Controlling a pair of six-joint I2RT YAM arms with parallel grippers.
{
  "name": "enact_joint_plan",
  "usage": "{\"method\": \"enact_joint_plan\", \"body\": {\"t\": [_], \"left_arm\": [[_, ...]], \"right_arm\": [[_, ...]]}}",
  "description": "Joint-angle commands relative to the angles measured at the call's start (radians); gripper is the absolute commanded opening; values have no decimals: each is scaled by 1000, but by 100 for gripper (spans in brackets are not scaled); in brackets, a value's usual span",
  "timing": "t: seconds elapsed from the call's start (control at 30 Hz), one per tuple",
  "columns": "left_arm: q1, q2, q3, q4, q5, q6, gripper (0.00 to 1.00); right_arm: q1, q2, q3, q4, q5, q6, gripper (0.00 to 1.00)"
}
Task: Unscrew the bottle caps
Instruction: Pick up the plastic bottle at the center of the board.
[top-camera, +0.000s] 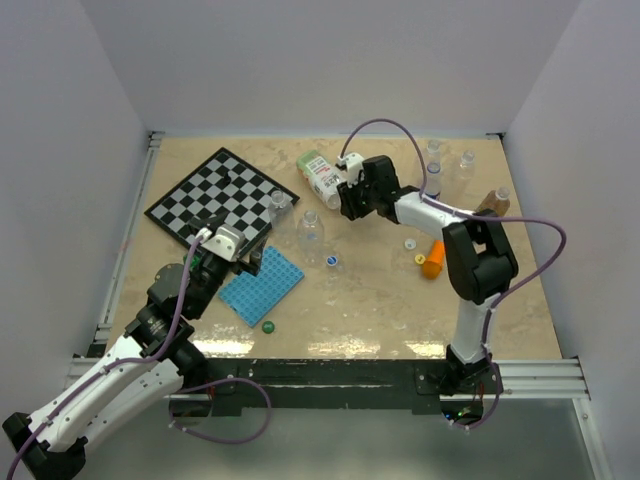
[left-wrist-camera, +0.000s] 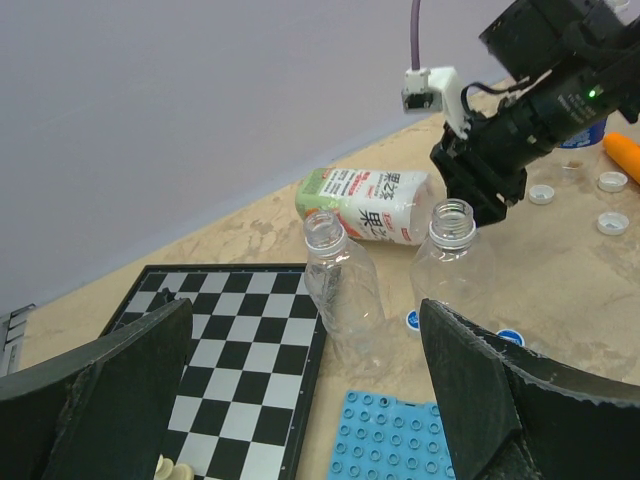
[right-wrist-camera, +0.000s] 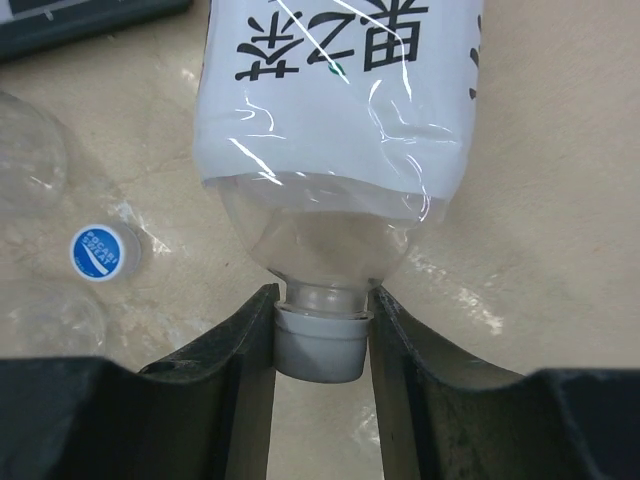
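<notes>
Cap: the cap (right-wrist-camera: 320, 345), grey-white, sits on the labelled bottle (right-wrist-camera: 340, 120), which lies sideways on the table (right-wrist-camera: 560, 200).
Right hand: my right gripper (right-wrist-camera: 322, 335) is clamped on the cap's two sides.
Left hand: my left gripper (left-wrist-camera: 305, 340) stands wide, holding nothing.
Handling: I judge the cap stiff and slick and the bottle light (it may spin with my twist), so I grip the cap's wall only.

Bottle cap (right-wrist-camera: 320, 345) sits between the right fingers (right-wrist-camera: 238, 385), right of chessboard (top-camera: 215, 200).
</notes>
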Motion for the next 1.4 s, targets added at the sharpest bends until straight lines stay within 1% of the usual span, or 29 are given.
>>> {"method": "enact_joint_plan", "body": {"t": [0.0,0.13,0.3,0.53,0.67,0.73,0.8,0.9,1.0,1.13,1.2,1.37], "left_arm": [[6,-7,27,28,6,5,100],[6,-10,24,26,5,-1,100],[6,-12,28,25,16,-8,100],[6,-33,34,20,26,-25,100],[6,-50,40,20,52,-62,100],[6,-47,54,13,91,-88,100],[5,-30,102,-32,147,-126,100],[6,0,184,-124,227,-192,100],[6,13,247,-174,327,-281,100],[5,22,352,-266,382,-361,100],[6,43,411,-323,413,-410,100],[6,119,565,-480,522,-507,100]], "right_arm": [[-2,-159,8,43,25,-53,0],[-2,-292,-9,21,19,-92,0],[-2,-488,7,-74,16,-191,0],[-2,-743,71,-301,47,-377,0],[-4,-908,62,-446,-48,-512,0],[-16,-999,59,-531,-126,-585,0],[-41,-1080,60,-626,-212,-666,0],[-71,-1148,61,-775,-320,-794,0],[-79,-1197,13,-851,-404,-878,0],[-84,-1236,-12,-953,-493,-1002,0],[-84,-1245,-41,-999,-512,-1075,0],[-82,-1289,-157,-1000,-484,-1135,0]]}}
